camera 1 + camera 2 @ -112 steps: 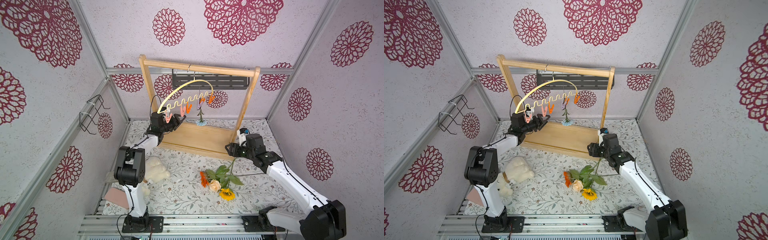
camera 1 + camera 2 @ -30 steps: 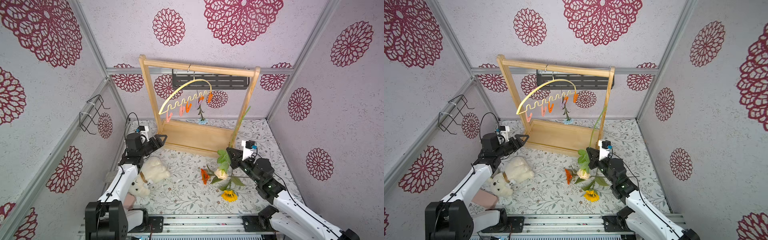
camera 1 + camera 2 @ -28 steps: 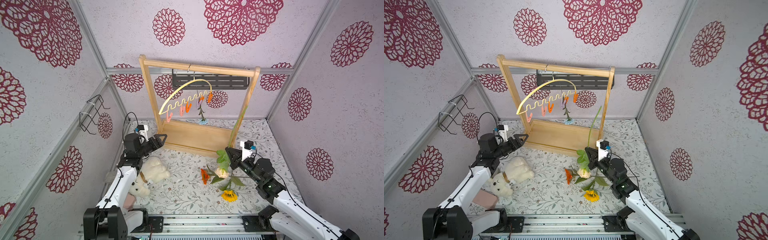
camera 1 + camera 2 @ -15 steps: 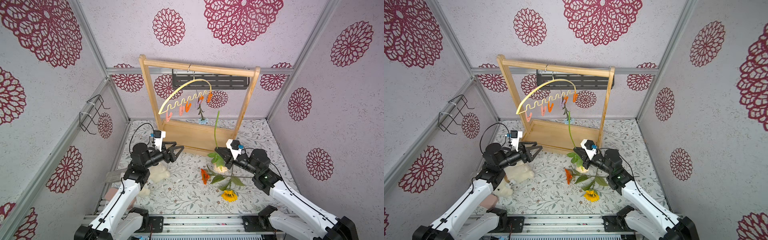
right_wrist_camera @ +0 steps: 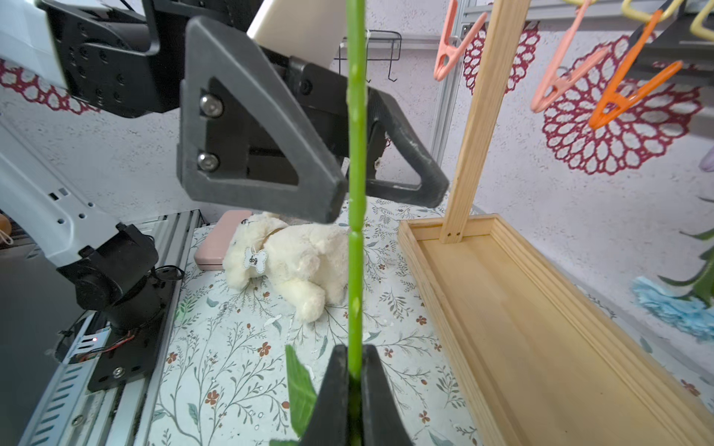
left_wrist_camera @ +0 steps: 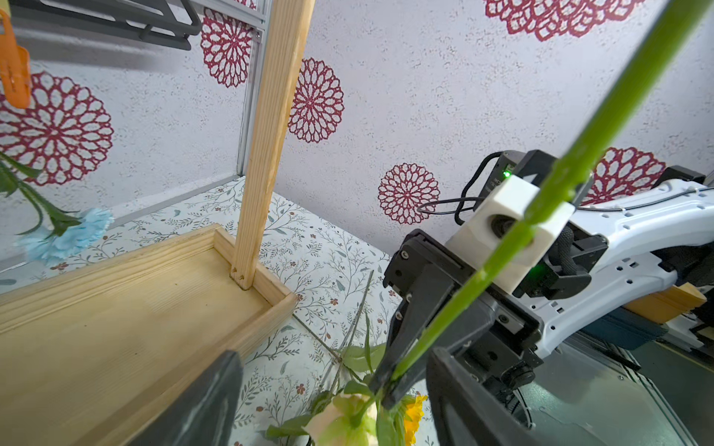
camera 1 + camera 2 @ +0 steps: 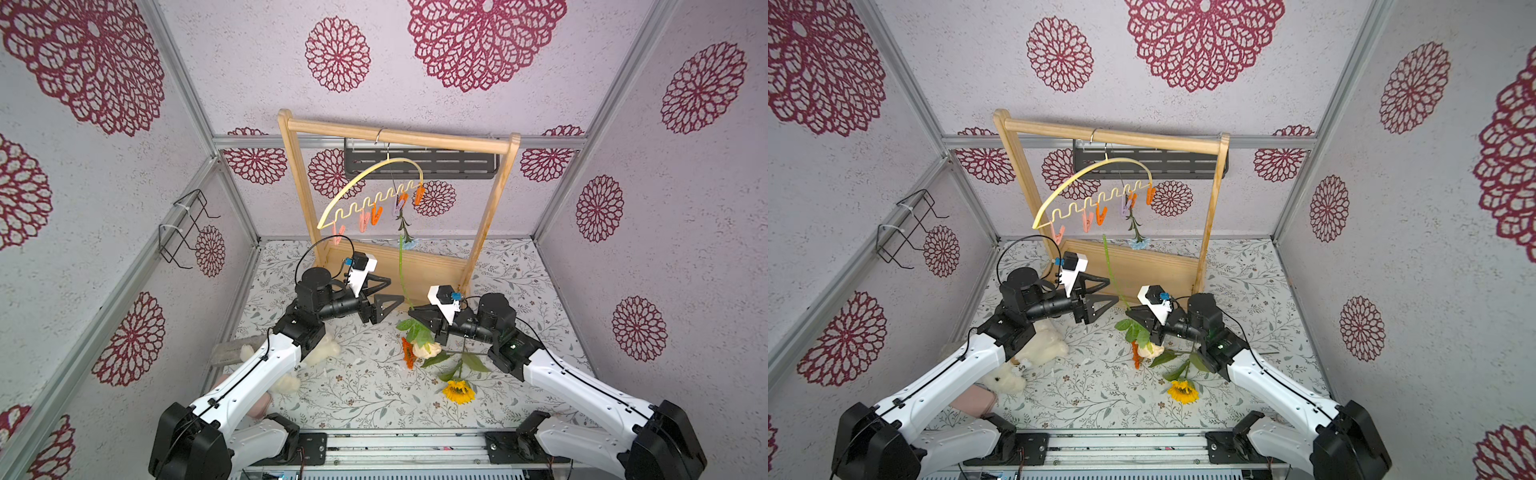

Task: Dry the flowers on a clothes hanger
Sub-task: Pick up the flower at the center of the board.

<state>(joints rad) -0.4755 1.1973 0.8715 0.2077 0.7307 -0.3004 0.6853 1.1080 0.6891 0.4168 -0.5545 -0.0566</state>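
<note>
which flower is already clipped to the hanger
The blue carnation, hanging head down from the hanger. The rose is held by the right gripper; the gerbera and sunflower lie on the mat.

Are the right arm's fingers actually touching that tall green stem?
Touching. In the right wrist view the right gripper is shut on the green stem; both fingers press against it, no gap.
</note>
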